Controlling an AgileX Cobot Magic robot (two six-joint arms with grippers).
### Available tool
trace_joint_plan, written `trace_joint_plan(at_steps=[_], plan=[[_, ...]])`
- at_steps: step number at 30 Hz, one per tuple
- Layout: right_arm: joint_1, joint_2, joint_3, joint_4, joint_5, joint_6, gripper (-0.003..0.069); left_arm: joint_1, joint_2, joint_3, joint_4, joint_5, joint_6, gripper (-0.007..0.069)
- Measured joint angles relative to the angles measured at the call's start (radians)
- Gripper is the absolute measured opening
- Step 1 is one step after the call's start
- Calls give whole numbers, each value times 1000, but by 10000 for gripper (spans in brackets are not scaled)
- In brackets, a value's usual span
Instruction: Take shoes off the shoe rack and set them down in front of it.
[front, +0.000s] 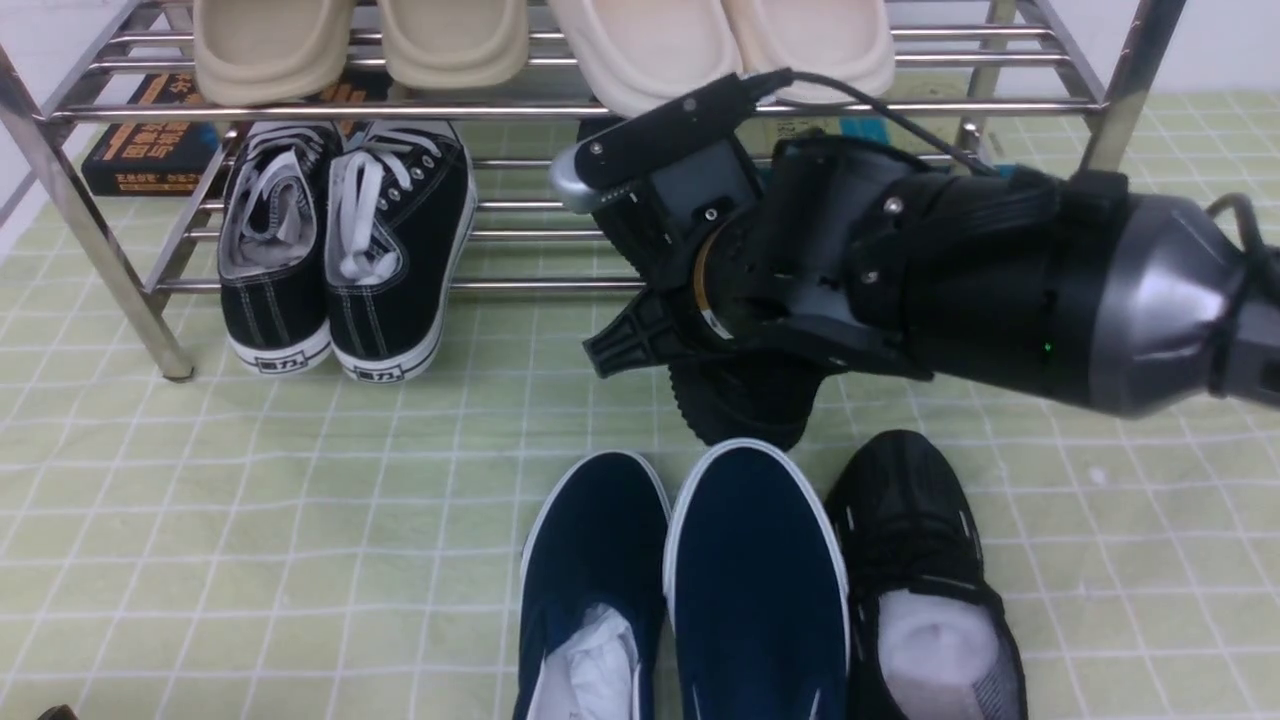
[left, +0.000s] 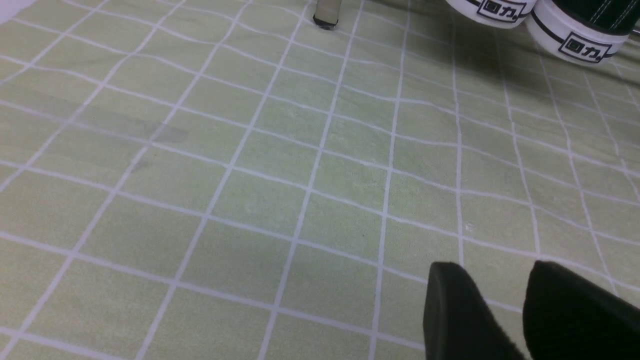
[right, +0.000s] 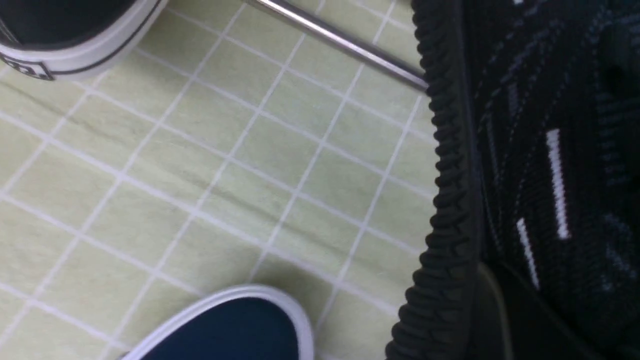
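Observation:
My right gripper (front: 700, 345) is shut on a black knit shoe (front: 745, 405) with small white dashes and holds it just in front of the chrome shoe rack (front: 500, 108), toe down over the green checked cloth. The right wrist view shows this shoe (right: 525, 175) with its ridged sole close up. The other black knit shoe (front: 920, 560), paper-stuffed, lies on the cloth beside the navy pair (front: 755, 570) with white soles. My left gripper (left: 492, 280) is open and empty above bare cloth.
Black canvas sneakers with white laces (front: 340, 250) stand on the rack's lower shelf at the left. Beige slippers (front: 450, 40) and cream slippers (front: 700, 45) sit on the top shelf. A dark book (front: 150, 150) lies behind. A rack leg (left: 327, 12) stands ahead of the left gripper.

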Motion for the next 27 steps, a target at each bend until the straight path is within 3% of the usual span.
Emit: trace_joint_plan(at_steps=[7, 14, 19, 23, 27], plan=[[8, 1, 11, -121, 4, -1, 4, 0, 0, 0, 0, 0, 0, 239], [8, 1, 11, -90, 35, -5, 6, 0, 0, 0, 0, 0, 0, 239], [7, -23, 10, 74, 90, -98, 6, 0, 0, 0, 0, 0, 0, 239], [7, -68, 8, 300, 163, -282, 6, 0, 0, 0, 0, 0, 0, 239], [7, -119, 1, 438, 241, -415, 6, 0, 0, 0, 0, 0, 0, 239]])
